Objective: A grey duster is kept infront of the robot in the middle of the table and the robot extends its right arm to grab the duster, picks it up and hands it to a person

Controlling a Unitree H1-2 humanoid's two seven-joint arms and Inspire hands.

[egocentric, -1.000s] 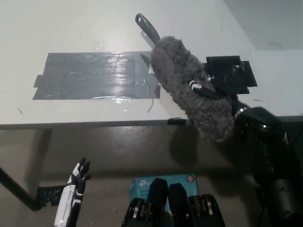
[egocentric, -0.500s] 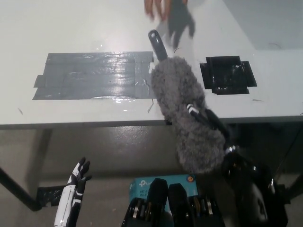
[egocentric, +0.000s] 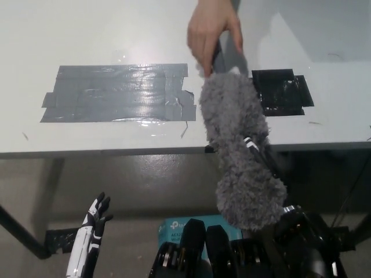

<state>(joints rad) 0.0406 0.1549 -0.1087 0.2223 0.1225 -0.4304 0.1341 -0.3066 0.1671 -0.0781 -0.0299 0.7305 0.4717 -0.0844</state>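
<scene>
Right hand (egocentric: 264,159): we see black fingers clasped in the grey duster (egocentric: 237,145), centre right of frame. Person's hand (egocentric: 213,32) closes on its handle, top centre. Left hand (egocentric: 93,229): lower left, fingers spread, idle.

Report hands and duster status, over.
Black right hand shut on fluffy grey duster. Person's hand on its handle. White left hand open, resting low. Nothing in the way.

Our white left hand (egocentric: 93,229) rests at 7 o'clock, fingers spread; our black right hand (egocentric: 264,159) reaches toward 12, fingers clenched
</scene>
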